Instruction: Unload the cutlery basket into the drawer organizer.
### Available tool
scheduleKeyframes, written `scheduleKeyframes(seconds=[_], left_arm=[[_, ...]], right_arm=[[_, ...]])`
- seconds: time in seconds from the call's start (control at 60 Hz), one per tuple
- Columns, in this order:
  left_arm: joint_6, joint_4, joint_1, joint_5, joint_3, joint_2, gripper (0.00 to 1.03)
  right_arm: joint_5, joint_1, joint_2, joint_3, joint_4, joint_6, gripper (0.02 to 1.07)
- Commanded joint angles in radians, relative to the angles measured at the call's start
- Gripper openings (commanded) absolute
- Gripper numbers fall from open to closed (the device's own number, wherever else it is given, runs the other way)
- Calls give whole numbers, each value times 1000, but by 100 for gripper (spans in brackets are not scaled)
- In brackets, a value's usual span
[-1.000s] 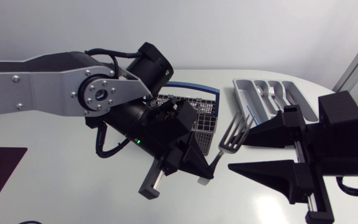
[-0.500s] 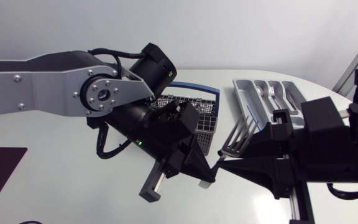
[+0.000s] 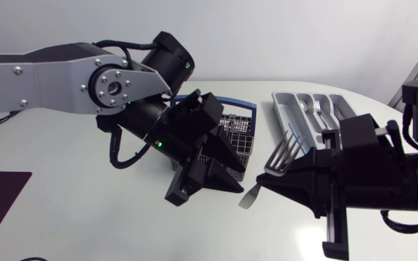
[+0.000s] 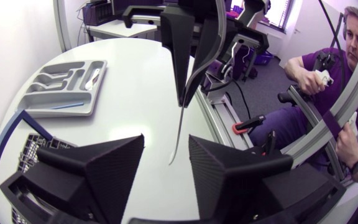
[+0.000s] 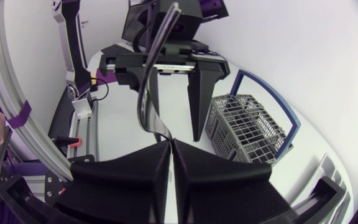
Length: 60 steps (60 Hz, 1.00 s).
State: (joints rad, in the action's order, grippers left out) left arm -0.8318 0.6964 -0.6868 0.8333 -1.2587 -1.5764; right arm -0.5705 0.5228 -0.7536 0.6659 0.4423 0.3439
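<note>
1. Holding the fork [image 3: 279, 154] above the table [image 3: 85, 217], the right gripper [image 3: 267, 185] is pinched tight on the thin shaft. The tines tilt up toward the drawer organizer [image 3: 290, 110] and the handle end juts toward the left gripper [image 3: 210, 177].
2. The left gripper stands wide with nothing in it, clear of the fork and just in front of the cutlery basket [image 3: 241, 138].
3. The fork looks like stiff, light, polished metal, so it is likely slippery against hard wedge fingers.
4. A pinch across the flat faces near mid-shaft seems best. Held off-centre, the tine end could pivot downward.
5. Being rigid, it needs no gentle squeeze and should lie flat in a compartment.
</note>
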Motion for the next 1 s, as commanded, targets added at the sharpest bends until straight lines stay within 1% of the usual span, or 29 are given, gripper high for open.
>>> scheduleKeyframes(seconds=[0.0, 0.05, 0.15, 0.217, 0.233, 0.25, 0.3, 0.317, 0.4, 0.433, 0.483, 0.517, 0.533, 0.667, 0.9, 0.983], left_arm=[[60, -18, 41, -3, -22, -4, 98], [115, -64, 67, -36, -15, -4, 98], [195, -140, 87, -115, 8, 1, 98], [238, -190, 84, -217, 27, 1, 98], [240, -192, 84, -220, 28, 1, 98], [255, -210, 84, -244, 36, 3, 98], [270, -222, 82, -278, 42, 1, 98], [286, -236, 79, -315, 45, 1, 98], [306, -258, 66, -379, 58, 3, 98], [321, -268, 53, -421, 64, 4, 98], [330, -273, 46, -439, 67, 10, 98], [342, -281, 38, -476, 68, 12, 98], [344, -281, 36, -482, 68, 12, 98], [376, -290, 33, -553, 64, 27, 98], [392, -310, 21, -592, 101, 84, 98], [390, -327, 20, -596, 122, 102, 98]], right_arm=[[15, -47, -26, 21, 10, 9, 7], [26, -92, -43, 34, 13, 20, 7], [46, -227, -116, 80, 15, 44, 7], [78, -313, -179, 126, 13, 47, 7], [78, -316, -182, 127, 13, 47, 7], [116, -351, -222, 155, 7, 46, 7], [179, -383, -268, 184, -16, 40, 7], [199, -389, -286, 196, -22, 35, 7], [284, -451, -389, 250, -59, 4, 7], [313, -469, -431, 268, -79, -6, 7], [359, -483, -489, 299, -99, -17, 7], [399, -492, -527, 317, -119, -22, 7], [428, -498, -558, 333, -132, -23, 7], [532, -546, -753, 472, -137, -62, 7], [712, -595, -992, 706, -90, -152, 7], [744, -621, -1067, 798, -48, -174, 7]])
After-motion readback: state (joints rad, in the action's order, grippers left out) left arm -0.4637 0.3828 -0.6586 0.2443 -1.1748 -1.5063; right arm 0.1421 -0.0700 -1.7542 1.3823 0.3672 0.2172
